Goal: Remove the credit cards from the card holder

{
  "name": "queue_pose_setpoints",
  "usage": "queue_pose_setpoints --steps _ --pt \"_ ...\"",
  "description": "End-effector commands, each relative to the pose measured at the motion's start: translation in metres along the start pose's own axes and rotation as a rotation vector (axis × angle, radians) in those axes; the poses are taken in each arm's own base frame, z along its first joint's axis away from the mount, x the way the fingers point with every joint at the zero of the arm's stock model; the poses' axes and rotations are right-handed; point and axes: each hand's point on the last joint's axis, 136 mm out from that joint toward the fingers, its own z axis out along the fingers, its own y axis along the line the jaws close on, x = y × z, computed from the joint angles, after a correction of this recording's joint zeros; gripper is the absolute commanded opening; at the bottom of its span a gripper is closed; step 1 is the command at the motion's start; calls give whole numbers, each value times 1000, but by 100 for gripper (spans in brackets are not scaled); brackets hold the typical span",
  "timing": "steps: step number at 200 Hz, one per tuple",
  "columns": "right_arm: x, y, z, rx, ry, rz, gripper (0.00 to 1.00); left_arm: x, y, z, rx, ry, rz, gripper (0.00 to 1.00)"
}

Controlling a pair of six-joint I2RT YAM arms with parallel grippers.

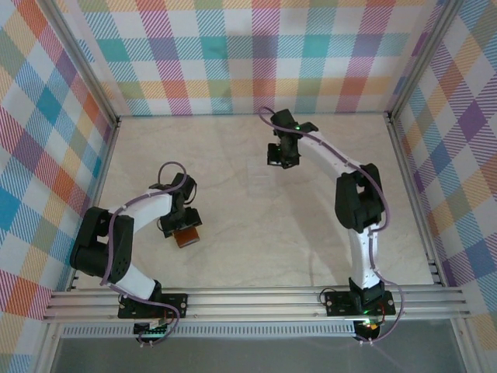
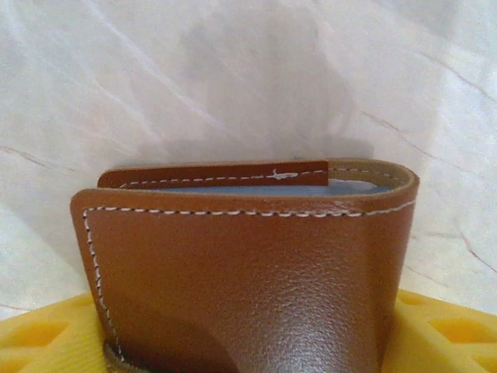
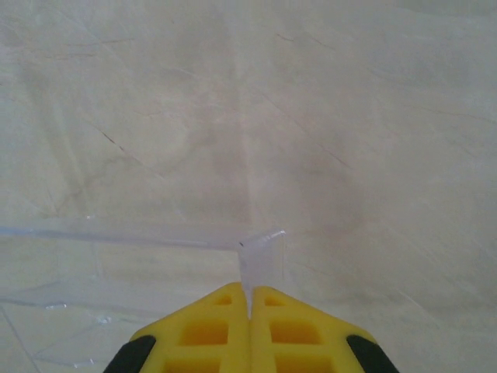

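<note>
The tan leather card holder [image 2: 248, 272] sits on the table between the left gripper's [image 1: 180, 227] 2 yellow fingers [image 2: 443, 330]; I cannot tell whether they pinch it. The right gripper [image 3: 250, 299], well apart from the card holder, is pressed together.

card holder [image 2: 248, 272], base beyond left wrist view's edge

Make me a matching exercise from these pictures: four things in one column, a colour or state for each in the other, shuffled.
1. wallet
2. left fingers
3. right fingers
4. walls

A. pressed together
B. colourful plaid
C. brown with white stitching
D. on either side of the wallet

Pairs: 1-C, 2-D, 3-A, 4-B
</note>
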Motion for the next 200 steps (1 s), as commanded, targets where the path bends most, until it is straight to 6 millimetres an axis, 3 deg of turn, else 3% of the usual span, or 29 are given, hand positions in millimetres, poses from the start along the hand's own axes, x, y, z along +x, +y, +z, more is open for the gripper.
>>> queue_pose_setpoints --steps 1,57,137,200 --pt "0 19 5 -18 29 -1 0 30 -35 -4 106 80 45 73" --pt "12 32 24 14 55 25 0 63 -87 -22 130 57 177 73" --pt "47 15 8 71 71 69 0 102 -144 -21 133 44 316 72" --pt "45 20 1 34 45 68 28 123 -167 -13 128 74 380 74"
